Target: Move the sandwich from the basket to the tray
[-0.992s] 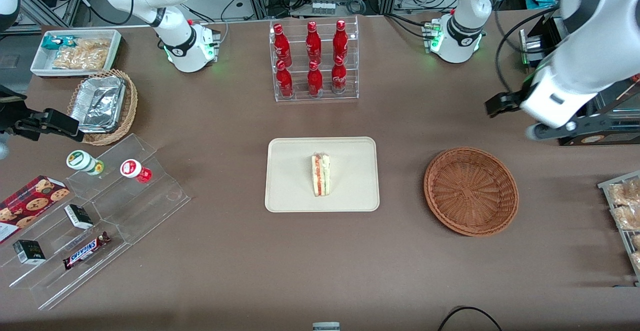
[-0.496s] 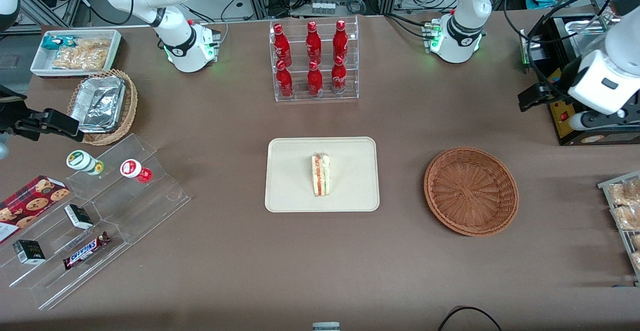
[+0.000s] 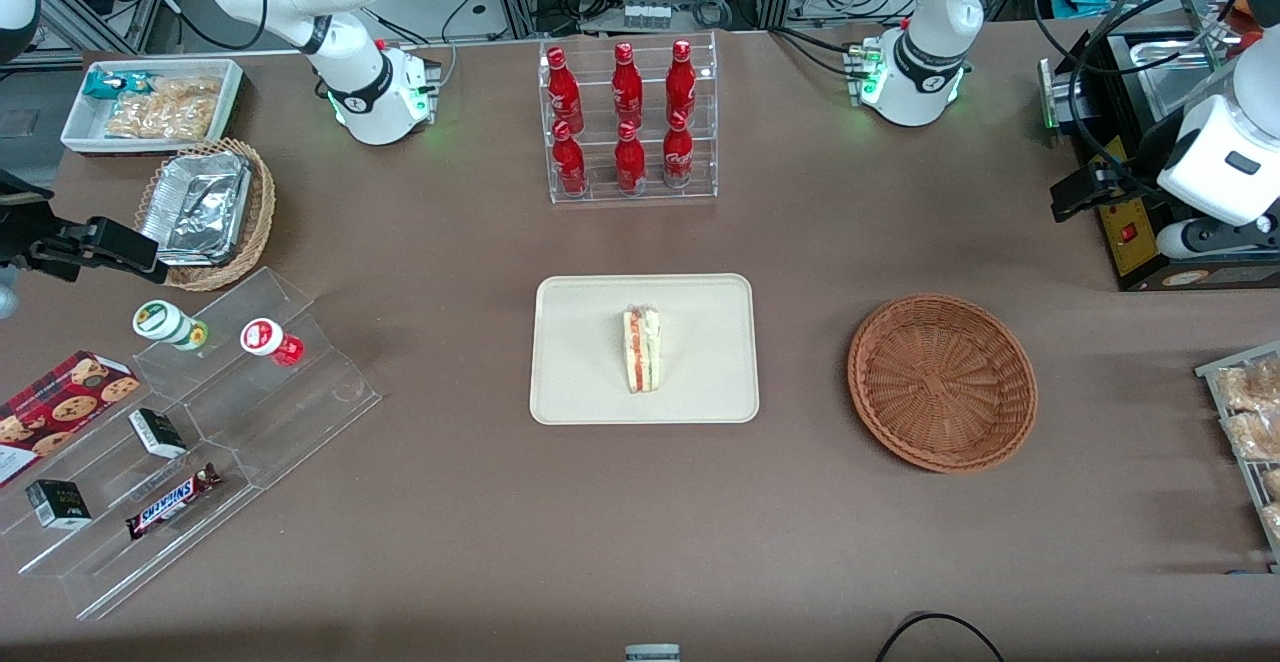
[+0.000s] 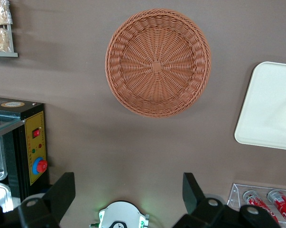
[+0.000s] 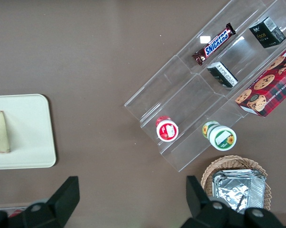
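Currently, the sandwich (image 3: pixel 642 349) is seen lying flat near the middle of the tray (image 3: pixel 580 382), with bare tray surface on every side. The basket (image 3: pixel 942 381) is set well apart, toward the working arm's end of the brown table (image 3: pixel 450 502). The end effector (image 3: pixel 1068 194) is held high above the table, with its fingers (image 4: pixel 62 192) spread wide and nothing gripped. A bottle rack (image 3: pixel 628 122) is placed farther from the camera.

White glossy arm, black joint bands, green base lights, loose black cables; the pincer (image 4: pixel 128 192) has black angular fingers (image 4: pixel 62 192) spread wide apart.
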Controlling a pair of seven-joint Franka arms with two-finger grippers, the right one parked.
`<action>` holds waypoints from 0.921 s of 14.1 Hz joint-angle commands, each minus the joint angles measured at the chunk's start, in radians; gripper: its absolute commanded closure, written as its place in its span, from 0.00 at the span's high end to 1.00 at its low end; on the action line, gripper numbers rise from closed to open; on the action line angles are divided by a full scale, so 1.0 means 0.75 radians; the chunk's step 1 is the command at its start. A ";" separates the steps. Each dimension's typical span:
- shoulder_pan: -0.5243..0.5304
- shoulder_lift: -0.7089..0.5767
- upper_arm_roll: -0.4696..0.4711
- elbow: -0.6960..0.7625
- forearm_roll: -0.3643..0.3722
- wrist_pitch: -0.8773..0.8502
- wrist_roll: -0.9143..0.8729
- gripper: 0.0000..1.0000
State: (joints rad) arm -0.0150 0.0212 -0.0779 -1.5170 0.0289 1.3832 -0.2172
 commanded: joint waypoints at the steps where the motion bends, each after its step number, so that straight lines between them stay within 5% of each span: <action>1: 0.012 -0.036 -0.011 -0.025 0.002 0.005 0.001 1.00; 13: 0.010 -0.024 -0.015 0.026 -0.024 0.078 0.110 1.00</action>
State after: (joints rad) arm -0.0152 0.0188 -0.0822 -1.4949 0.0259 1.4353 -0.1537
